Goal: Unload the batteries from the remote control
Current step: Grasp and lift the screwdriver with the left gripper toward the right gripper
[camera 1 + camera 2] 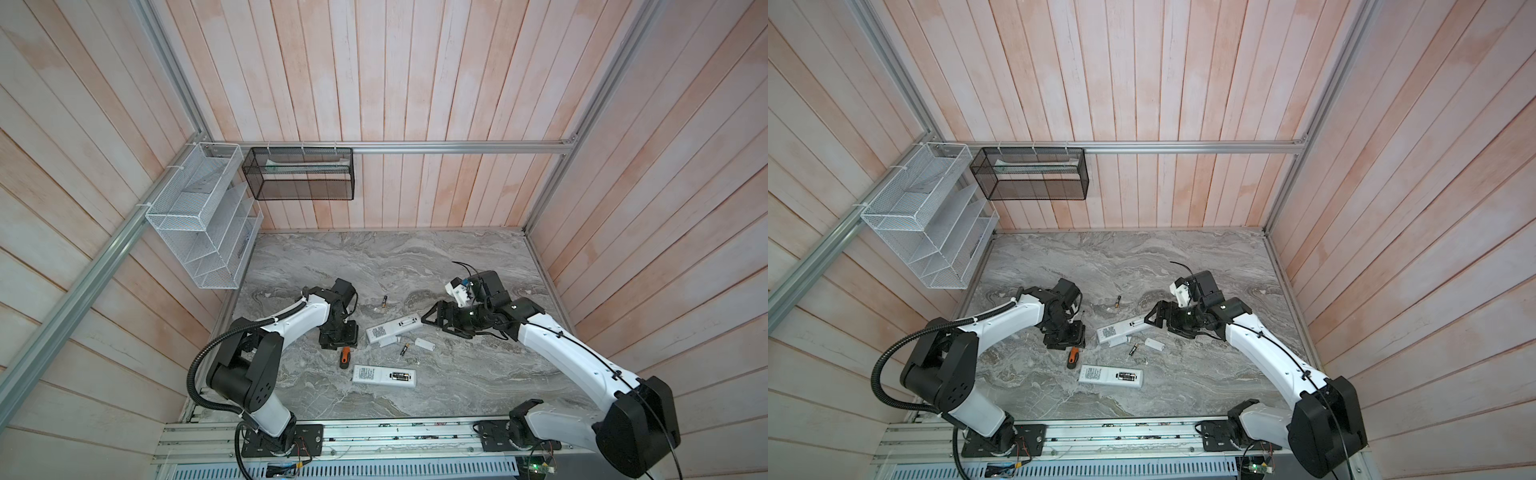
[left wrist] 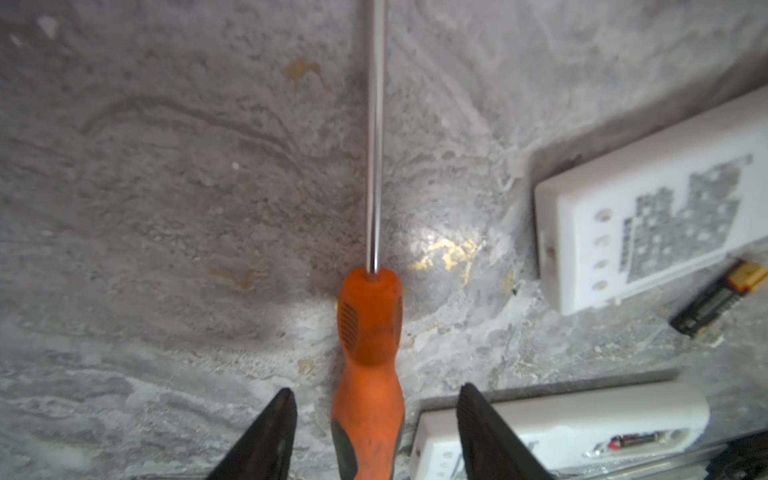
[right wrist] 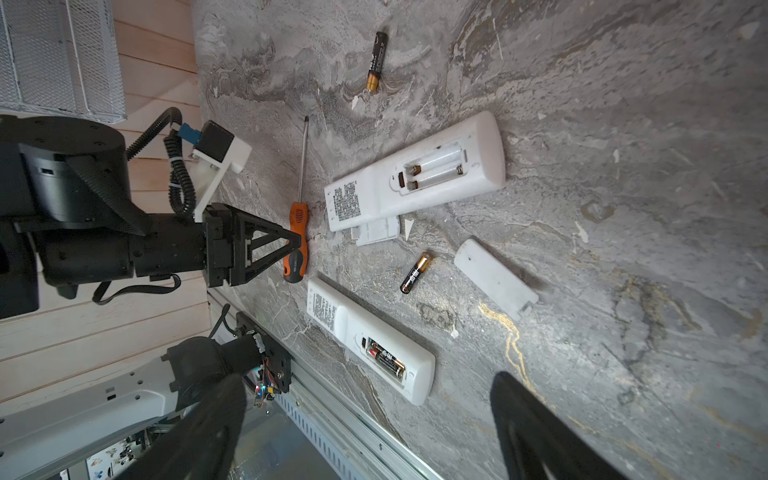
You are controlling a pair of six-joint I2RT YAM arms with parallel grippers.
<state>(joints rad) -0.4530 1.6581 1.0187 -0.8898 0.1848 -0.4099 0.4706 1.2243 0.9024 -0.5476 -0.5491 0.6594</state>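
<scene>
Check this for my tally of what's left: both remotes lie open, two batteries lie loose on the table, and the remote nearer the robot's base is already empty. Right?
No. The remote nearer the base still holds two batteries, as the right wrist view shows; the farther remote is the empty one. The rest stands: one loose battery and a second loose battery lie out.

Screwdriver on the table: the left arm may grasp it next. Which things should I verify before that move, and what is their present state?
1. Screwdriver handle sits between the left jaws: ok.
2. Left jaws closed on the handle: not ok, gaps show on both sides.
3. Right jaws open and empty: ok.
4. Nearer remote compartment uncovered, two batteries inside: ok.
5. Farther remote compartment emptied: ok.
</scene>
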